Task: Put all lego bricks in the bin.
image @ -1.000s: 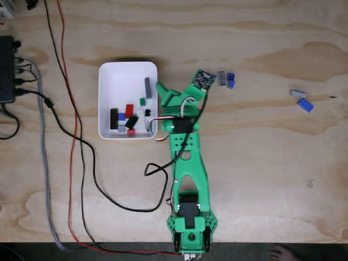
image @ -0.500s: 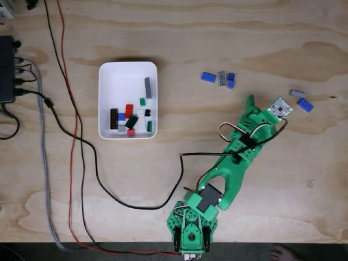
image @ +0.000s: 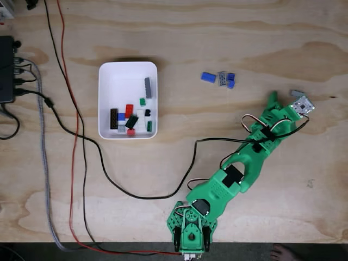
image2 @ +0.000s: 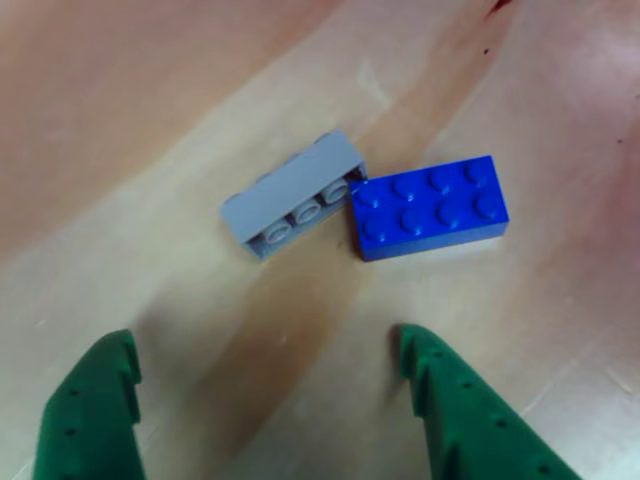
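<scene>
In the fixed view my green arm stretches to the right and its gripper hovers over a grey lego brick. The other view looks down past two green fingertips spread wide, with the gripper open and nothing between them. Just ahead, a grey brick lies on its side, its corner touching a blue two-by-four brick. Three more small bricks, blue and grey, lie in a row further left. The white bin at the left holds several bricks.
A black box with plugged-in cables sits at the far left. Red, black and braided grey cables run down the table's left side, and a black cable loops to the arm. A person's foot shows beyond the front edge.
The arm has swung from beside the bin across to the right, reaching over the grey and blue brick pair. The blue brick in the middle row is uncovered again.
</scene>
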Action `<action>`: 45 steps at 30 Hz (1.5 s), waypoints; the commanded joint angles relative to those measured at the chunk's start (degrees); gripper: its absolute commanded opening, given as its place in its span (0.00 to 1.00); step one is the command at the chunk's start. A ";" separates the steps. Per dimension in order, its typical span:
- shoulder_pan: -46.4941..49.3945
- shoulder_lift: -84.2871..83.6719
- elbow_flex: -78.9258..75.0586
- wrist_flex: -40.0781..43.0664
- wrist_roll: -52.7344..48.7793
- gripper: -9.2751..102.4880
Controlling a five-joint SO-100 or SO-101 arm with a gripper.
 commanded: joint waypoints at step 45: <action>-1.05 -3.25 -10.99 0.62 -1.41 0.08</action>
